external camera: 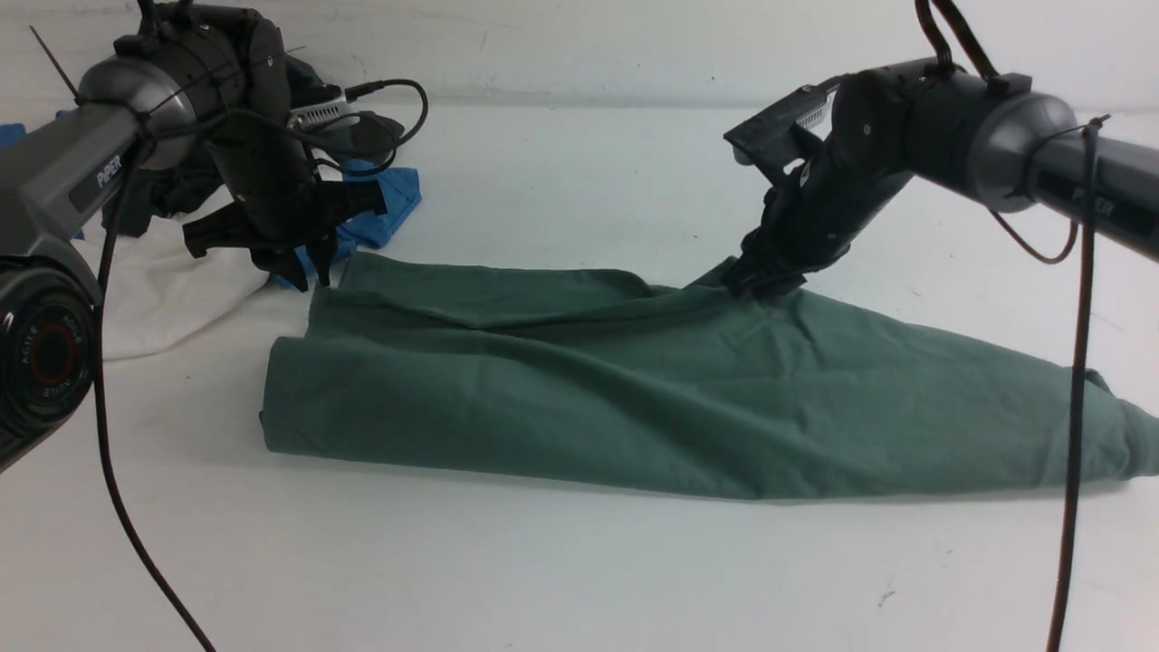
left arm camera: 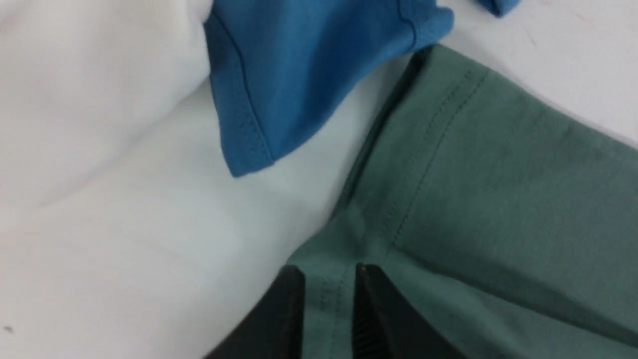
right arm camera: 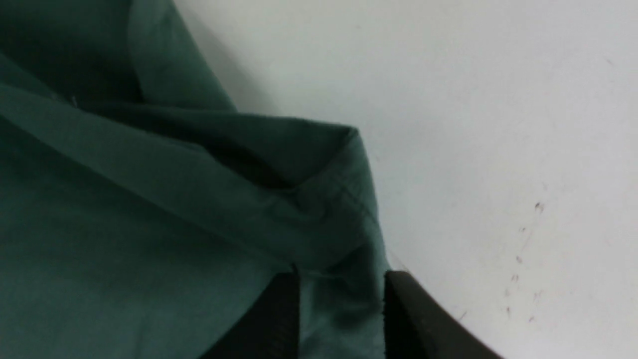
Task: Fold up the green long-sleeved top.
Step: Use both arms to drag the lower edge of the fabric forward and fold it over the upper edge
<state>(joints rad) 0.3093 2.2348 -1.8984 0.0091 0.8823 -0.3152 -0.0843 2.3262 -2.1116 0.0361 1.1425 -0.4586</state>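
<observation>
The green long-sleeved top [external camera: 634,389] lies folded lengthwise in a long band across the white table. My left gripper [external camera: 303,267] hangs at its far left corner. In the left wrist view that gripper [left arm camera: 326,274] is open, with a stitched hem of the top [left arm camera: 498,164] lying flat in the gap. My right gripper [external camera: 765,285] sits on the top's far edge, where the cloth rises in a small peak. In the right wrist view it [right arm camera: 341,276] is open too, with a bunched fold of the green cloth [right arm camera: 124,239] loose between the parted fingers.
A blue garment [external camera: 389,204] [left arm camera: 309,65] and a white garment [external camera: 172,290] [left arm camera: 75,89] lie heaped at the far left, close to the top's corner. A dark garment [external camera: 145,204] sits behind them. A black cable [external camera: 1073,453] hangs down at the right.
</observation>
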